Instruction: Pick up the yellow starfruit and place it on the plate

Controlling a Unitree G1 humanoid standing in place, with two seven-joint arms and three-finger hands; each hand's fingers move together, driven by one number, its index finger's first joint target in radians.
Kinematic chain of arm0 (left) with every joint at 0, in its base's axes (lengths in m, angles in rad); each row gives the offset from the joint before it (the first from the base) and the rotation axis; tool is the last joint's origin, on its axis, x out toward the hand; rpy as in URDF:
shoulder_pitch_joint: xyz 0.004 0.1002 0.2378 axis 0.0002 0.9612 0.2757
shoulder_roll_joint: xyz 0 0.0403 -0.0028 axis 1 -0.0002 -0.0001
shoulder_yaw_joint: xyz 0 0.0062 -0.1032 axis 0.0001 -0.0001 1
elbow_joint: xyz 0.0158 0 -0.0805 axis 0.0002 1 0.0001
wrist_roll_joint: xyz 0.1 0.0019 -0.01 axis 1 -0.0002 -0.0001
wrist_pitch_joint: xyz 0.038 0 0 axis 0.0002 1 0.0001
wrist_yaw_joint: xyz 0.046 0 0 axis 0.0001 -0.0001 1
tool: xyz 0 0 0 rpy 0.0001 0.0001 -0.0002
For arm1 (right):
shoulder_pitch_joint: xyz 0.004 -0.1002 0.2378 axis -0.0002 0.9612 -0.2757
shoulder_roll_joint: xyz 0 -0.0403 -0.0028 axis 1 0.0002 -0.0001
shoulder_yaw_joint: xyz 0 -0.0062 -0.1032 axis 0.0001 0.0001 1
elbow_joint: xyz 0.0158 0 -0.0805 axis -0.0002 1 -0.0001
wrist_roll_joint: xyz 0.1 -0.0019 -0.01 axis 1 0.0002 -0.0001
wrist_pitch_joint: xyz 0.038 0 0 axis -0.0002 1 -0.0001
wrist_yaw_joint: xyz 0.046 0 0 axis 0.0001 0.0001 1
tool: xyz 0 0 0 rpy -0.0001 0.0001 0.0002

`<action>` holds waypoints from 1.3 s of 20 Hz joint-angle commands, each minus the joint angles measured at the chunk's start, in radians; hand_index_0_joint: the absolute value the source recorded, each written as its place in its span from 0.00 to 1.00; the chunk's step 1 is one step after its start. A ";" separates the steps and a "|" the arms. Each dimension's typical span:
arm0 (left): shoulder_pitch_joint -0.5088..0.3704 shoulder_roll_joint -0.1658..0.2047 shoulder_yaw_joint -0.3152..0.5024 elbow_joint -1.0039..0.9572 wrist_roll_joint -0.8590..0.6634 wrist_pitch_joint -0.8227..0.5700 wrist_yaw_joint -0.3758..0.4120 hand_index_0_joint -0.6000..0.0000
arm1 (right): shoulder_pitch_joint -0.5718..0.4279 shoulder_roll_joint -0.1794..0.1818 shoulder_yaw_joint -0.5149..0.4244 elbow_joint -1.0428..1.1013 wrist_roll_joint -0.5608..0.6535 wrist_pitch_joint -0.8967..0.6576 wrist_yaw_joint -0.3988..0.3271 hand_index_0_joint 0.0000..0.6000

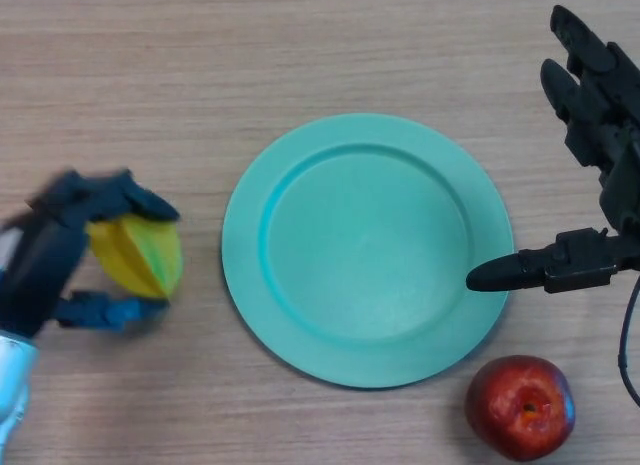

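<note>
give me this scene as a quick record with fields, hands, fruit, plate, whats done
left hand: left hand at the view's left, fingers and thumb curled round the starfruit
right hand: right hand at the right edge, fingers straight, holding nothing; thumb tip over the plate's right rim
plate: green plate in the middle of the wooden table, nothing on it
other fruit: red apple on the table, near the plate's lower right rim
task state: starfruit gripped but left of the plate, not yet placed
</note>
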 commanded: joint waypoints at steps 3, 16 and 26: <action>-0.013 0.025 0.061 -0.184 0.012 -0.135 0.117 0.00 | -0.025 -0.015 -0.041 -0.066 0.018 -0.100 -0.038 0.00; -0.016 -0.195 -0.282 -0.317 -0.326 0.200 -0.173 0.00 | -0.020 -0.016 -0.044 -0.036 0.025 -0.130 -0.036 0.00; -0.055 -0.205 -0.295 -0.312 -0.307 0.380 -0.143 1.00 | -0.011 -0.021 -0.061 -0.055 0.029 -0.138 -0.041 0.00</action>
